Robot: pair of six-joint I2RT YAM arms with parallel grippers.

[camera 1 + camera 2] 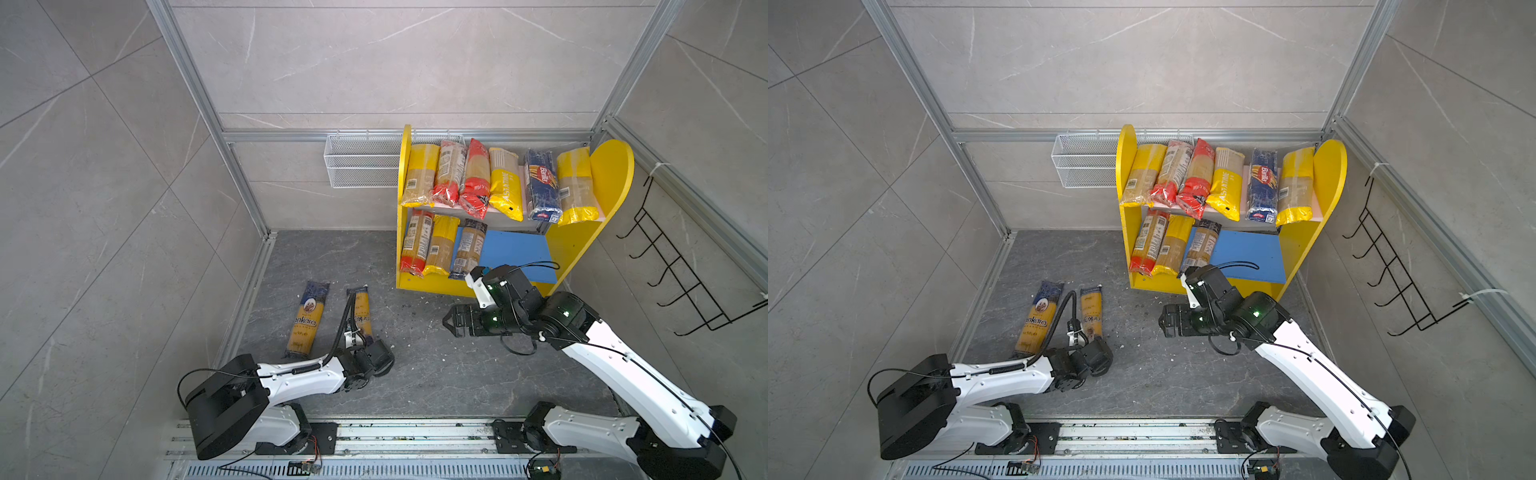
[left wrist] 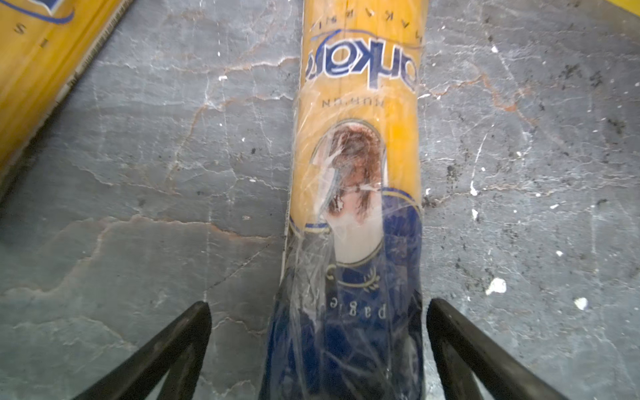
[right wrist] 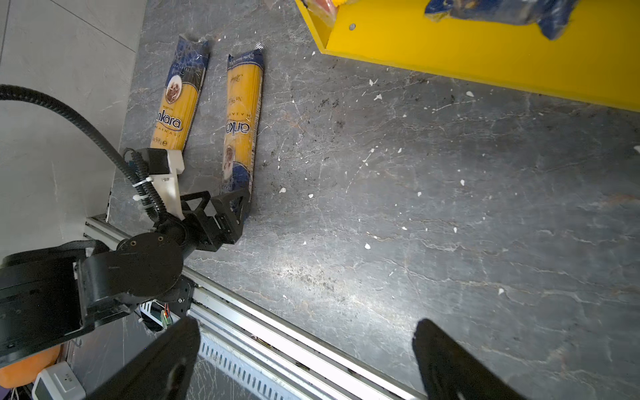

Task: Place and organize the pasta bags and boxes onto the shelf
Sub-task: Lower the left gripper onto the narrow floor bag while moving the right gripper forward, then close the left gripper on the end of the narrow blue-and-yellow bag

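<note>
The desk point(image 1: 436, 382) is big and dark. The shelf point(image 1: 611, 178) stands at its back right corner. Nine packets point(image 1: 505, 187) already sit on the shelf, six on the top board and three on the left of the blue board point(image 1: 515, 249). The right part of the blue board is bare.

Two more lie flat on the desk near its left edge, side by side but not touching. Both run long-ways from the front edge toward the back.

The left pincer point(image 2: 318, 304) is at the packet point(image 2: 360, 138) that lies farther from the left edge. It points the same way the packet runs. The packet's dark blue near end lies between the two fingers, one on each narrow side. The fingers stand wide apart and do not squeeze it yet, so nothing is held. A squeeze here would likely catch only the end, and the long packet may droop.

The other packet point(image 2: 34, 69) lies just beside, closer to the left edge.

The right pincer point(image 3: 306, 322) hangs over bare desk in front of the shelf, spread wide and empty. It is well apart from both packets, so the left arm is the near one.
</note>
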